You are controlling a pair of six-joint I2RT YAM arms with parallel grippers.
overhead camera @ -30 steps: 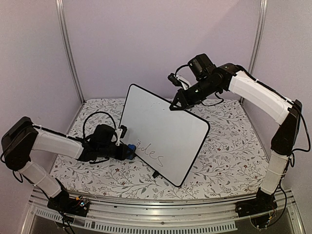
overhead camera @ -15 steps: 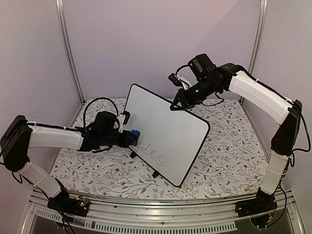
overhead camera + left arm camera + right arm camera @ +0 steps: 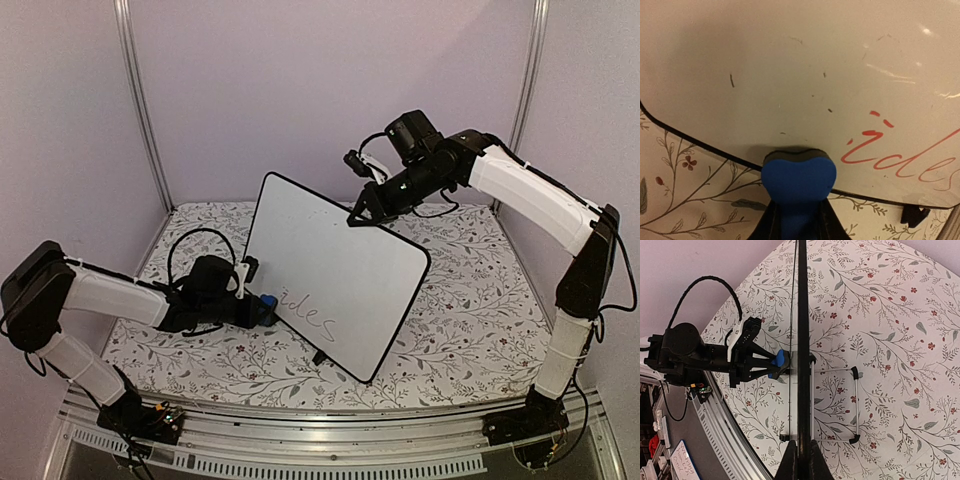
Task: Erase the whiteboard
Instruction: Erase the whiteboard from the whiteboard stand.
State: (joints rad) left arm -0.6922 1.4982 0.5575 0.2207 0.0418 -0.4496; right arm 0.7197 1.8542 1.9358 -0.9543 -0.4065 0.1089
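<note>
The whiteboard point(image 3: 335, 275) stands tilted on its edge on the table, with faint writing near its lower left. In the left wrist view the board point(image 3: 790, 65) fills the top, with red letters at right. My left gripper point(image 3: 262, 303) is shut on a blue eraser point(image 3: 798, 176), whose dark pad touches the board's lower left edge. My right gripper point(image 3: 358, 215) is shut on the board's top rim; in the right wrist view the rim point(image 3: 803, 350) runs edge-on between the fingers. The eraser also shows there point(image 3: 779, 360).
The floral tablecloth point(image 3: 480, 310) covers the table. The board's wire stand point(image 3: 855, 405) rests behind it. Metal posts and purple walls enclose the back. An aluminium rail point(image 3: 330, 440) runs along the near edge.
My left gripper with the eraser moved up along the board's left edge, then back down and left to its lower edge. The right arm and board held still.
</note>
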